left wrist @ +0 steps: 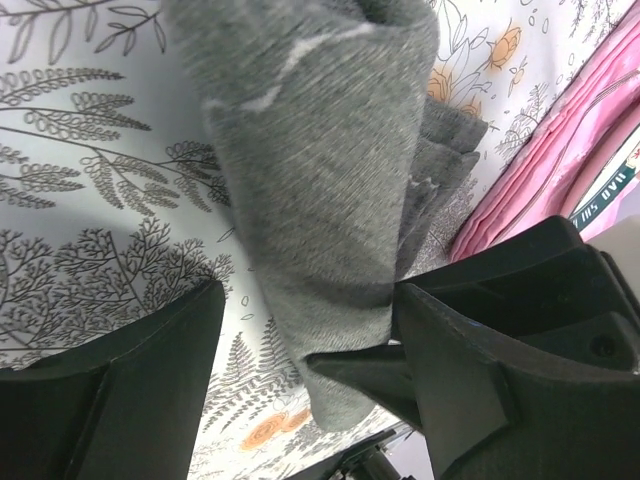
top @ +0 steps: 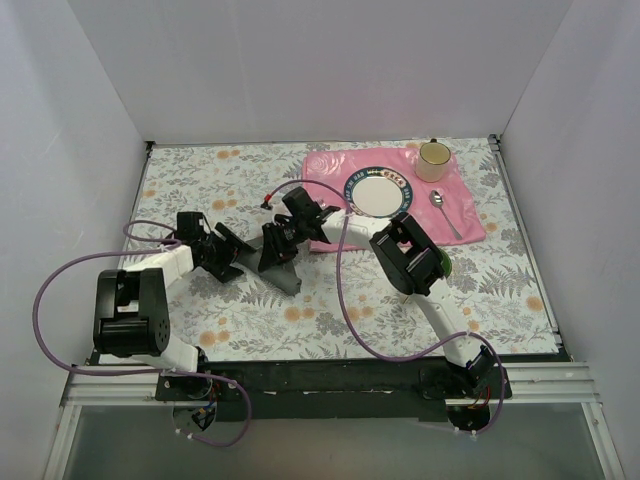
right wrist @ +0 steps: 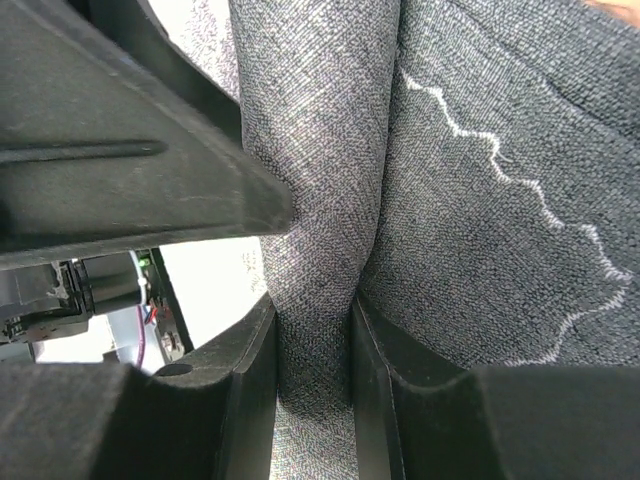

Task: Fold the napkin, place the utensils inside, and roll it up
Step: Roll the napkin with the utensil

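Step in hand: the roll-up, judged unfinished.

- Napkin point(top: 284, 272) sits bunched at the centre of the top view, left of the pink placemat point(top: 470, 225).
- Right gripper point(right wrist: 315, 360): jaws pressed together on a ridge of the cloth.
- Left gripper point(left wrist: 305, 300): jaws spread, cloth hanging between them.
- Spoon point(top: 443, 210) lies on the placemat beside the plate point(top: 377, 192), upper right.

Next move probably calls for rolling the cloth up further.

Writing: there are letters on the plate rim, too small to read.
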Action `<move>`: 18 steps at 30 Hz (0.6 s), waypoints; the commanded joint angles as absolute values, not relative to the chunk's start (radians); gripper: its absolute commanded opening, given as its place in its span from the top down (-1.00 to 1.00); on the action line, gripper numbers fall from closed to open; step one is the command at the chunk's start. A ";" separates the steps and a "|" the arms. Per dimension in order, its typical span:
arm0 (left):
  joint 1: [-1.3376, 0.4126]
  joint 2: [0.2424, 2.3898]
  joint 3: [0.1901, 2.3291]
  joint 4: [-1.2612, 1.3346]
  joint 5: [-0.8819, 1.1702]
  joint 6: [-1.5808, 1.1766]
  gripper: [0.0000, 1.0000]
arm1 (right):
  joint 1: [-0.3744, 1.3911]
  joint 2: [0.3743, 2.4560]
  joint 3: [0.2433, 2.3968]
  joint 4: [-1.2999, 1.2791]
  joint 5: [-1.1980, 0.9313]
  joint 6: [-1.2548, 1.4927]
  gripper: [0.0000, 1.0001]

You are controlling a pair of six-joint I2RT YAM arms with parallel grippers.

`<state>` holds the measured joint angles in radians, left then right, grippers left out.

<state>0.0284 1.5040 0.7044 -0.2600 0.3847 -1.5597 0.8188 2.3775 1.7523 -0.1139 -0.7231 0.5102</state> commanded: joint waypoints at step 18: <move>-0.025 1.523 0.692 -0.305 0.256 -1.520 0.38 | 0.942 2.235 1.865 -0.445 -0.238 0.125 -0.60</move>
<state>-0.0231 1.5410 0.7170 -0.2581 0.2985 -1.5543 0.8780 2.3234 1.8179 -0.3019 -0.5114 0.3088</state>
